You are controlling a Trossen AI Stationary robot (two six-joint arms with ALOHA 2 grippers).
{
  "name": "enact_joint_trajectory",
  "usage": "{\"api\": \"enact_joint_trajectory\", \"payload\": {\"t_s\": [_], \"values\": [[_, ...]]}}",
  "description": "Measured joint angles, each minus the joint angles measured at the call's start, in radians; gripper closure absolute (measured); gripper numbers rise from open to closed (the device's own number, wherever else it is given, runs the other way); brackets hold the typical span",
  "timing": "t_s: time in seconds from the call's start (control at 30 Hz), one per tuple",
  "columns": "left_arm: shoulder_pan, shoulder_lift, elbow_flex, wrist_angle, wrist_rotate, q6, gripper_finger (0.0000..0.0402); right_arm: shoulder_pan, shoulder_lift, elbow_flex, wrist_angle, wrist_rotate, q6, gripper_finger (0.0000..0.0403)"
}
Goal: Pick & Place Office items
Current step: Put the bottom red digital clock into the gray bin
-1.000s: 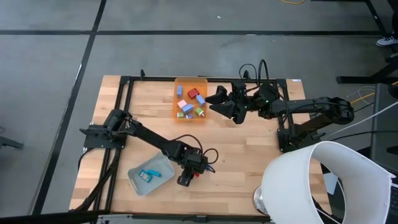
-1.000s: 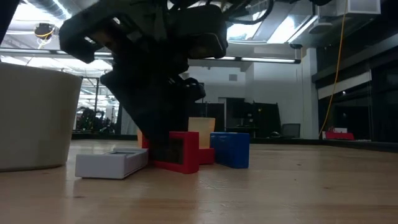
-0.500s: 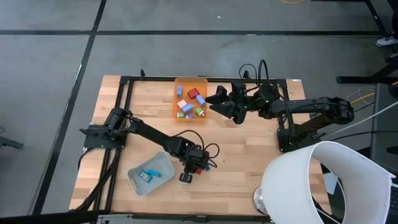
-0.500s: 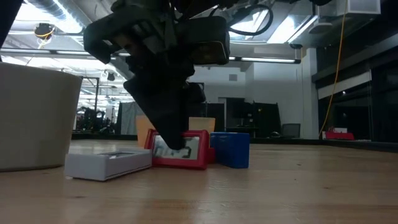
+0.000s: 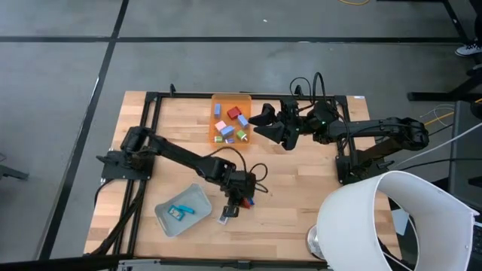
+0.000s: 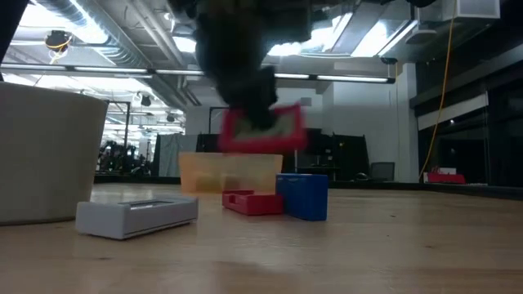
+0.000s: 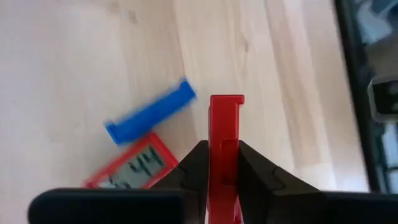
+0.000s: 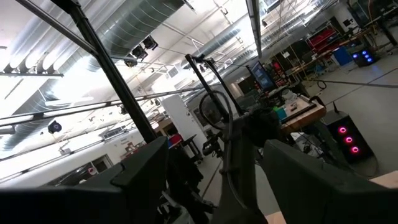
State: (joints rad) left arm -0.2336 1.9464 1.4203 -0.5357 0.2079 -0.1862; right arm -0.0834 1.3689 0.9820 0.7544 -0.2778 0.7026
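Observation:
My left gripper [image 5: 239, 190] hangs over the table's near middle, shut on a flat red office item [image 6: 261, 131] with a pale face. Below it on the wood lie a white flat piece [image 6: 135, 214], a second red piece [image 6: 253, 202] and a blue block [image 6: 302, 196]. The left wrist view shows the blue piece [image 7: 149, 115] and a red piece with a display [image 7: 134, 168] flat on the table. My right gripper [image 5: 271, 126] hovers open beside the orange bin [image 5: 230, 120], which holds several coloured pieces. My left gripper pinches the red item between its two fingers [image 7: 193, 168], which come from above and point down. In the left wrist view the item shows edge-on, and its thin edge [image 7: 225, 124] sticks out past the fingertips. It is lifted clear of the table, its broad face upright.
A pale grey tray [image 5: 197, 197] with teal pieces lies near the table's near-left. A large white round object [image 5: 392, 218] fills the near-right corner, and a white container [image 6: 41, 155] stands close to the low camera. Bare wood lies between the left gripper and the bin.
My left gripper has risen and moved toward the table's far edge, carrying the red item with it. The item stood on the table among the other pieces a second ago and now hangs clear above them. The right arm has kept still.

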Motion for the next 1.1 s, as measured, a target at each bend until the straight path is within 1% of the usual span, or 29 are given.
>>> {"api": "enact_joint_trajectory", "payload": {"t_s": [0.13, 0.2, 0.27, 0.33, 0.43, 0.5, 0.6, 0.7, 0.8, 0.9, 1.0, 1.1], "values": [[0.016, -0.050, 0.011, -0.016, -0.004, -0.009, 0.0346, 0.000, 0.000, 0.000, 0.013, 0.000, -0.003, 0.0142], [0.013, -0.074, 0.011, -0.068, -0.006, 0.004, 0.0349, 0.000, 0.000, 0.000, 0.047, 0.000, 0.000, 0.0142], [0.001, -0.096, 0.010, -0.144, -0.005, 0.025, 0.0353, 0.000, 0.000, 0.000, 0.086, 0.000, -0.001, 0.0142], [-0.017, -0.122, 0.010, -0.184, -0.004, 0.044, 0.0354, 0.000, 0.000, 0.000, 0.099, -0.002, -0.010, 0.0142], [-0.054, -0.166, 0.010, -0.186, 0.001, 0.038, 0.0353, 0.000, -0.002, 0.000, 0.098, -0.027, -0.038, 0.0142], [-0.082, -0.193, 0.010, -0.180, 0.002, 0.001, 0.0352, 0.000, -0.009, 0.000, 0.097, -0.054, -0.068, 0.0142], [-0.119, -0.235, 0.010, -0.176, -0.038, -0.066, 0.0352, -0.001, -0.034, 0.000, 0.090, -0.099, -0.095, 0.0142], [-0.145, -0.275, -0.003, -0.163, -0.111, -0.129, 0.0353, -0.011, -0.067, 0.000, 0.012, -0.155, -0.136, 0.0142], [-0.173, -0.316, -0.078, -0.144, -0.164, -0.220, 0.0351, -0.027, -0.101, -0.014, -0.086, -0.182, -0.162, 0.0142], [-0.209, -0.374, -0.209, -0.032, -0.202, -0.346, 0.0351, -0.033, -0.141, -0.078, -0.079, -0.164, -0.146, 0.0142], [-0.253, -0.444, -0.340, 0.121, -0.262, -0.484, 0.0351, -0.034, -0.206, -0.140, -0.067, -0.098, -0.058, 0.0142], [-0.289, -0.506, -0.423, 0.198, -0.354, -0.577, 0.0351, -0.035, -0.274, -0.182, -0.066, -0.048, 0.053, 0.0142]]}}
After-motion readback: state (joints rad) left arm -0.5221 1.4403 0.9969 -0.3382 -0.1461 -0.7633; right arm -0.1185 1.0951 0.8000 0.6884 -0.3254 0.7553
